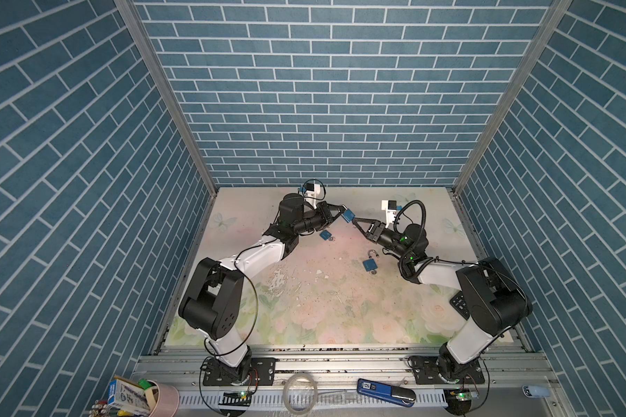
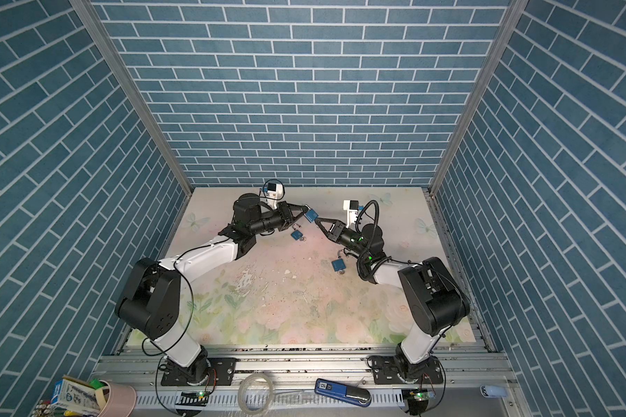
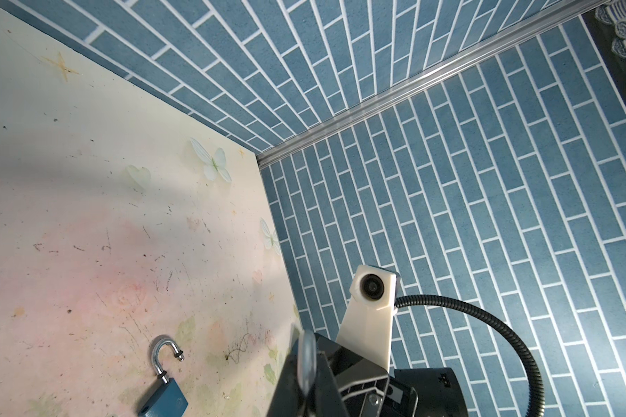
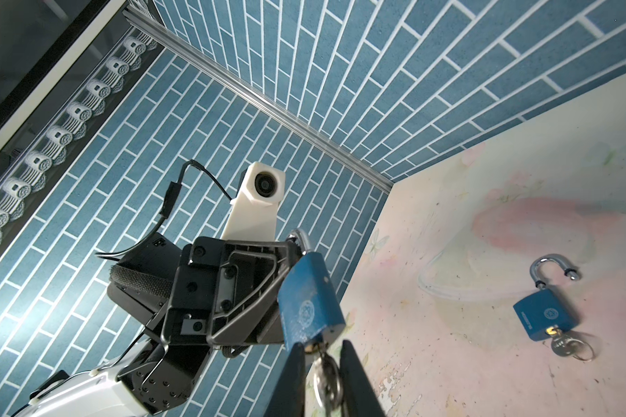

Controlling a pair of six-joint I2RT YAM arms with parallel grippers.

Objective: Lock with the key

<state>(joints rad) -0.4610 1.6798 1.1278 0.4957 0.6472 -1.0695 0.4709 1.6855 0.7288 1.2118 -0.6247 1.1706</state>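
Protruding from the padlock, the key lies between right fingers.

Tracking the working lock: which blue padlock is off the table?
The blue metal padlock held aloft by its shackle in the left gripper; the other two padlocks lie on the flowered tabletop.

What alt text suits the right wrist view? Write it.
The left gripper holds a blue padlock by its shackle while the right gripper straddles the key in its base. A second, open padlock lies on the table.
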